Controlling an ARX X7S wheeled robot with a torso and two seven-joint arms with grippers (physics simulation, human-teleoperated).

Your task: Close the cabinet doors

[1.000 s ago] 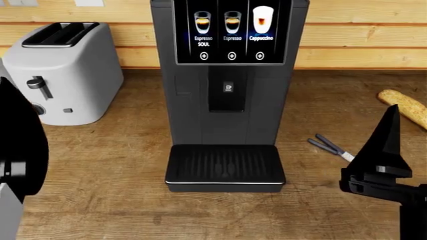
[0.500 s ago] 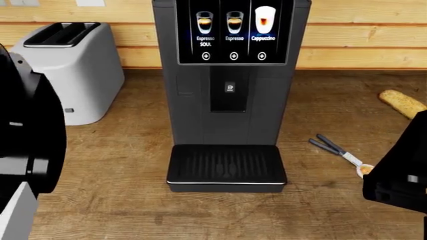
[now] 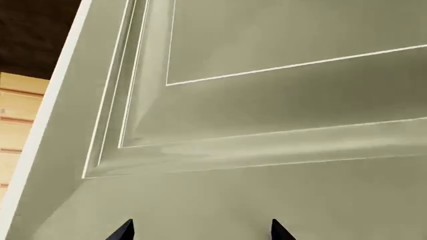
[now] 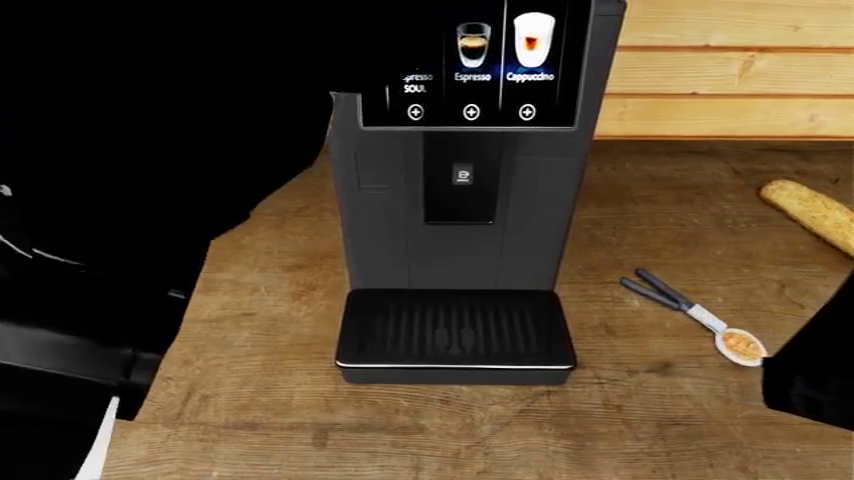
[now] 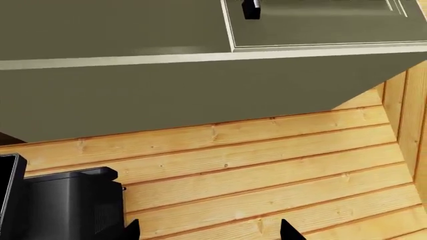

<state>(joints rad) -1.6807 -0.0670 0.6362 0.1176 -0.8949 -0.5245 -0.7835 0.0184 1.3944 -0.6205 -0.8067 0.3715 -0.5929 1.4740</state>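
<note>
In the left wrist view a grey-green panelled cabinet door (image 3: 280, 110) fills nearly the whole picture, very close. My left gripper (image 3: 202, 232) is open just in front of its flat lower rail, nothing between the fingertips. The right wrist view looks up at the upper cabinet's underside (image 5: 167, 95) and a cabinet door (image 5: 313, 25) with a dark handle (image 5: 251, 9). My right gripper (image 5: 210, 232) is open and well below it, facing the wooden wall. How far either door stands open I cannot tell. The head view shows no cabinet doors.
A dark coffee machine (image 4: 461, 180) stands mid-counter with its drip tray (image 4: 454, 335) in front. A spoon (image 4: 694, 312) and a bread loaf (image 4: 811, 212) lie to its right. My left arm (image 4: 120, 250) blacks out the head view's left side; my right arm (image 4: 817, 380) shows at the lower right.
My left arm has risen and now covers the toaster and part of the coffee machine's screen in the head view. My right arm has slid toward that view's lower right corner.
</note>
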